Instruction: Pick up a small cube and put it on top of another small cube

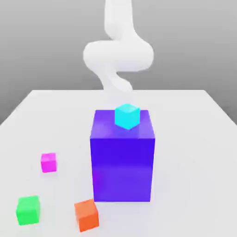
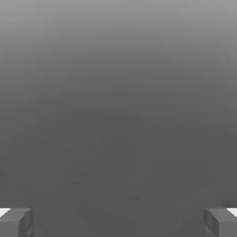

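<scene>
The small cube (image 1: 48,162), plain magenta-pink, rests on the white table (image 1: 194,139) at the exterior view's left. A cyan cube (image 1: 127,115) sits on top of the big purple-blue block (image 1: 122,162) in the middle. The white arm (image 1: 118,55) curls up behind the block, well away from the magenta cube. In the hand view my gripper (image 2: 118,222) is open: its two grey fingertips (image 2: 16,222) stand far apart with nothing between them, facing a plain grey background.
A green cube (image 1: 28,209) and an orange cube (image 1: 86,215) lie near the table's front edge, to the left of the big block. The block stands tall between the arm and these cubes.
</scene>
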`<action>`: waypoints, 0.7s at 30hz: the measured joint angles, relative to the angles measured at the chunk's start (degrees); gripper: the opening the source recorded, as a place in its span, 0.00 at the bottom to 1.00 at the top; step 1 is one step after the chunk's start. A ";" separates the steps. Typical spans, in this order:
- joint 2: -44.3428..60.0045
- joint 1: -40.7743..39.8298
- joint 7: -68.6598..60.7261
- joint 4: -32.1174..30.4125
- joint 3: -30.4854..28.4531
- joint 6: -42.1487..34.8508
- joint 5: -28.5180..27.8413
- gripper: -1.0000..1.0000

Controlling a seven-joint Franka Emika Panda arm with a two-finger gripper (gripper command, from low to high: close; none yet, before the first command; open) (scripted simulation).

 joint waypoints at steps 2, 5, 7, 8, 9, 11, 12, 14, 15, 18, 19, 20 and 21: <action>3.57 -0.77 -4.23 -3.35 -3.46 2.96 -1.31 0.50; 8.74 -2.02 -10.50 -8.21 -8.58 7.26 -3.11 0.50; 12.18 -2.96 -14.75 -11.44 -11.99 10.11 -4.19 0.50; 13.91 -3.42 -16.90 -13.06 -13.74 11.55 -4.75 0.50; 15.68 -3.91 -19.09 -14.71 -15.52 13.01 -5.29 0.50; 19.40 -5.01 -23.70 -18.07 -19.09 16.03 -6.30 0.50; 21.37 -5.60 -26.08 -19.81 -20.95 17.64 -6.82 0.50; 25.69 -6.85 -31.37 -23.41 -24.84 21.05 -7.66 0.50; 28.10 -7.46 -34.19 -25.31 -26.96 22.91 -8.07 0.50; 36.35 -9.68 -44.85 -31.32 -32.88 29.14 -7.29 0.50; 38.27 -9.82 -47.66 -32.14 -33.64 30.57 -5.63 0.50; 39.89 -9.77 -50.29 -32.41 -33.76 31.72 -3.10 0.50; 41.37 -10.41 -52.87 -32.38 -32.57 32.74 -0.06 0.50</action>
